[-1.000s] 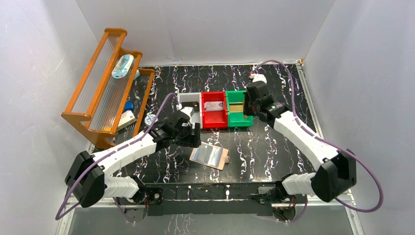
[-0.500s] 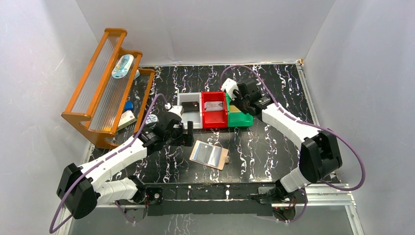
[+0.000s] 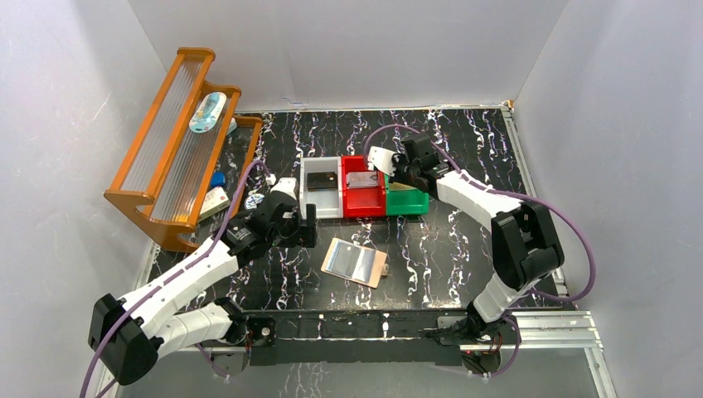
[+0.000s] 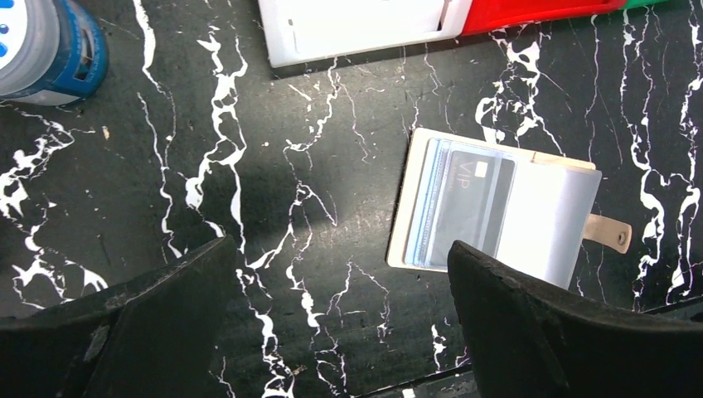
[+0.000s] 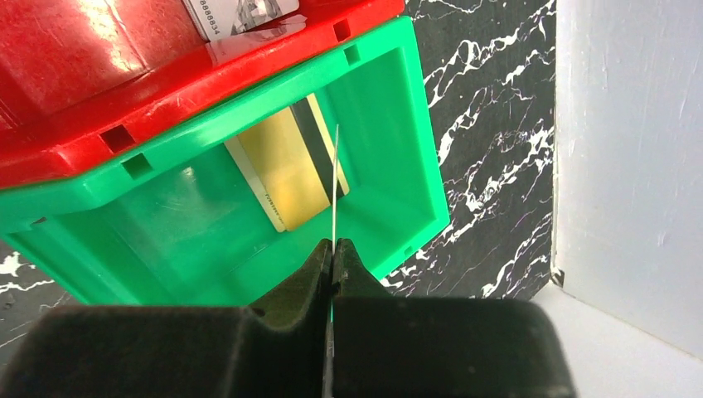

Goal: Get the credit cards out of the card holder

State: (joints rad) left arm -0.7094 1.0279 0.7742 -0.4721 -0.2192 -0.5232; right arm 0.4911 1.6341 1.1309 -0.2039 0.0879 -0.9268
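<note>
The red bin [image 3: 363, 199] sits in the middle of a row of 3 bins on the black marbled table [image 3: 448, 249]. The grey bin [image 3: 322, 199] touches its left side and the green bin [image 3: 408, 201] touches its right. The card holder [image 3: 355, 262] lies open and flat on the table, on the arm-base side of the red bin and well apart from it. Its strap tab [image 4: 609, 232] sticks out from the edge farther from the grey bin. In the left wrist view, a dark card [image 4: 471, 203] marked VIP is tucked in one of its pockets, with the edges of other cards showing beside it (how many I cannot tell). The left gripper [image 3: 308, 225] hangs over bare table to the left of the red bin and nearer the arm bases. Its fingers [image 4: 149, 332] are spread wide with nothing between them, and the card holder is in sight past the right one. The right gripper [image 5: 334, 249] is just right of the red bin, above the green bin. Its jaws are pressed together on a thin card [image 5: 336, 178], seen edge-on as a pale line standing up over the green bin. A gold card [image 5: 282, 170] lies on that bin's floor. The red bin holds 1 light card [image 3: 361, 179] with printed digits, and the grey bin holds 1 dark card [image 3: 321, 177]. An orange rack [image 3: 178, 149] stands far to the left of the red bin, with a blue and white bottle [image 4: 50, 46] near its foot.
</note>
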